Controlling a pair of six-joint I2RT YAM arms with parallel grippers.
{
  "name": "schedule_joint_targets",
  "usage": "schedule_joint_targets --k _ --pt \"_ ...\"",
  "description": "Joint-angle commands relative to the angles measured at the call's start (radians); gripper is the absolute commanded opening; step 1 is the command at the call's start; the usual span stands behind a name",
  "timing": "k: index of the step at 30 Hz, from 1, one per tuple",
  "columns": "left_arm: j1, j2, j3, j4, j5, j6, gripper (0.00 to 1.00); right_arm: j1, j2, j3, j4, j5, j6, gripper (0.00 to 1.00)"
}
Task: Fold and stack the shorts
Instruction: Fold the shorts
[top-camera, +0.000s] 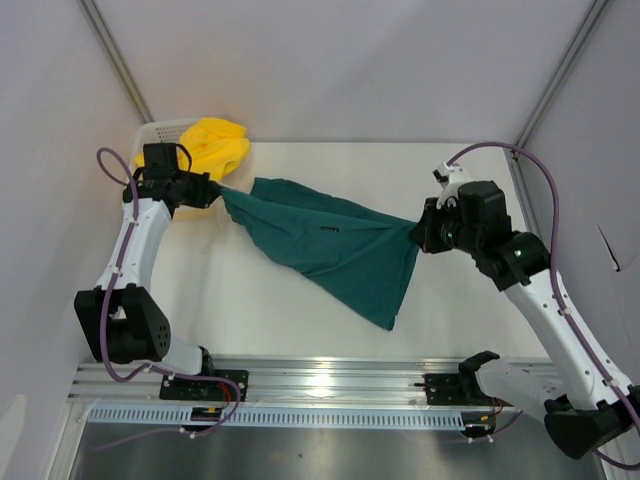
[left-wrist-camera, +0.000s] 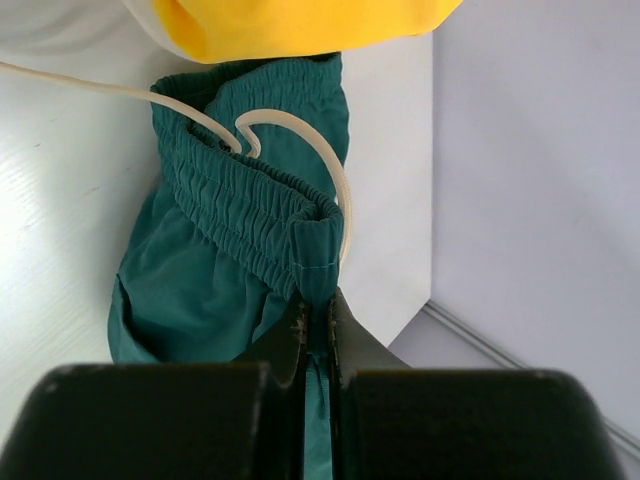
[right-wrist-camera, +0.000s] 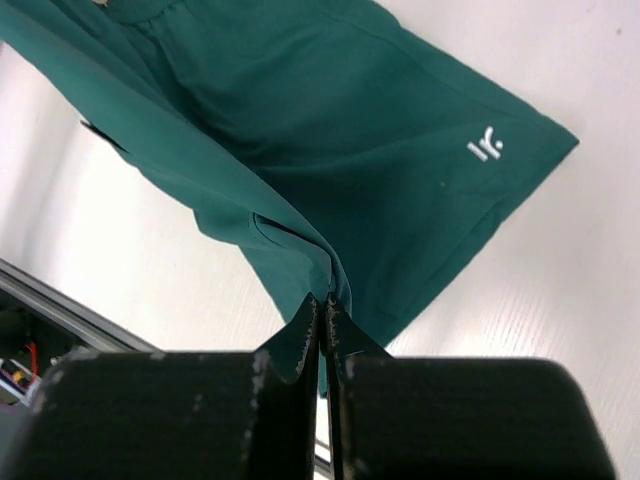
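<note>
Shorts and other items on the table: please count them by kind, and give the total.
Teal-green shorts: 1, pinched at its ends by the left gripper and the right gripper
Yellow shorts: 1
White basket: 1
Total: 3

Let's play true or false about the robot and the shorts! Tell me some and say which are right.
1. Both arms are pinching the teal-green shorts. True.
2. The yellow shorts are spread flat in the middle of the table. False: they sit bunched in the white basket at the far left corner.
3. The left gripper holds the teal-green shorts at the waistband. True.
4. The right gripper is open and empty. False: its jaws are shut on teal cloth.
5. The drawstring is black. False: it is white.
</note>
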Motion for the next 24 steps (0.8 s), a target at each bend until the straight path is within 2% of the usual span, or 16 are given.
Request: schedule_joint_targets --k 1,5,13,17,24 --pt "0.002 -0.034 0.055 0.078 0.009 -0.075 0.00 -0.080 0.064 0.085 0.076 -0.176 -0.057 0.00" --pt "0.001 -0.011 0.028 0.156 0.038 -0.153 0.00 -0.160 0.135 0.109 0.139 -0.252 -0.048 0.00" --pt "-0.016 0.017 0.032 0.274 -0.002 -0.217 0.00 -0.289 0.239 0.058 0.254 -0.368 -0.016 0.00" --pt "-0.033 0.079 0.023 0.405 0.015 -0.282 0.00 -0.347 0.282 0.023 0.350 -0.430 0.010 0.00" --pt "-0.078 0.231 0.107 0.491 0.001 -0.326 0.00 -0.441 0.437 0.052 0.475 -0.529 0.055 0.00"
